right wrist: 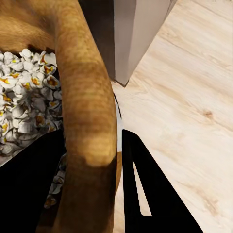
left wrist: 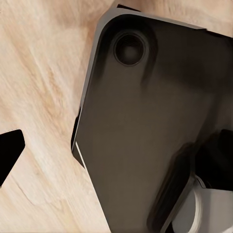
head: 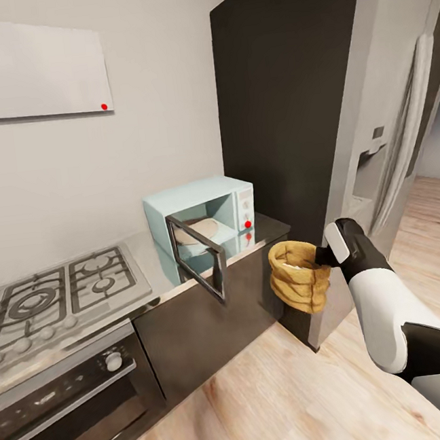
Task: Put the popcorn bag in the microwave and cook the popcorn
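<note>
The popcorn bag (head: pixel 298 274) hangs in the air off the end of the countertop (head: pixel 265 226), its rolled rim pinched between the fingers of the right gripper (head: pixel 322 256), and white popped-looking kernels show inside it. The microwave (head: pixel 202 215) stands on the countertop with its door (head: pixel 198 256) swung open. Judging by this, the bag is picked up but still has to go inside, and the door shut and heating started; I cannot tell how the left gripper's jaws stand.

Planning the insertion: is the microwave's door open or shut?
Open. The pale blue-white boxy microwave has its dark glass door swung outward over the grey countertop edge, exposing the cavity.
</note>
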